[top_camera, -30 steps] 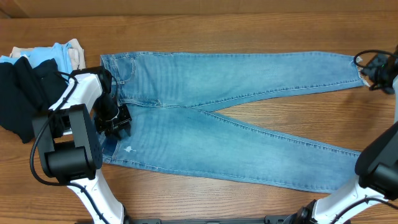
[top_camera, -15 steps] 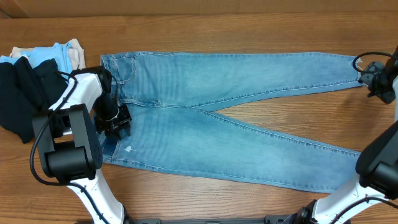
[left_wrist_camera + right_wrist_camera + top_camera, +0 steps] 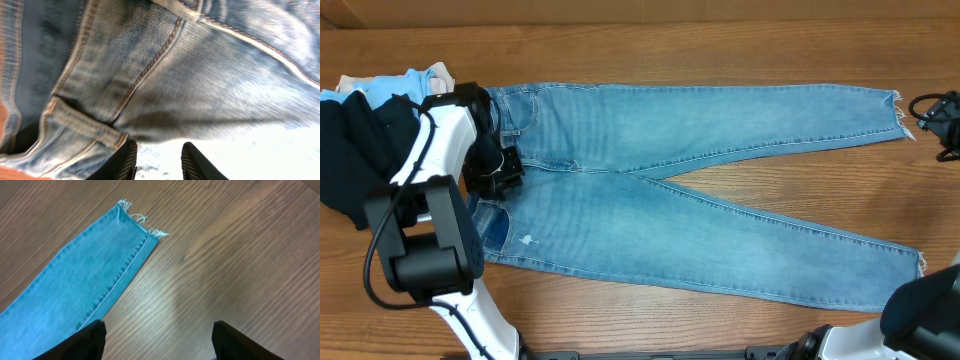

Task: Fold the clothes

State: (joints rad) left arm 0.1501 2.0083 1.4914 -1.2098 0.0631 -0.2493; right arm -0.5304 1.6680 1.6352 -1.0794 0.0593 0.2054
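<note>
Jeans (image 3: 670, 200) flat on table (image 3: 720, 40), waist beside the clothes pile (image 3: 380, 110). Long axis runs away from the pile, legs splayed in a V. Left gripper (image 3: 505, 170) is over the waistband, likely to start the fold.

Left wrist: narrowly parted, nothing pinched.

Right wrist: right gripper (image 3: 160, 342) wide open and empty past the frayed hem (image 3: 140, 220), farthest from the pile.

Wooden table (image 3: 720, 45), jeans (image 3: 670, 125) spread flat, black garment (image 3: 350, 150), folded clothes (image 3: 405, 85) at left
</note>
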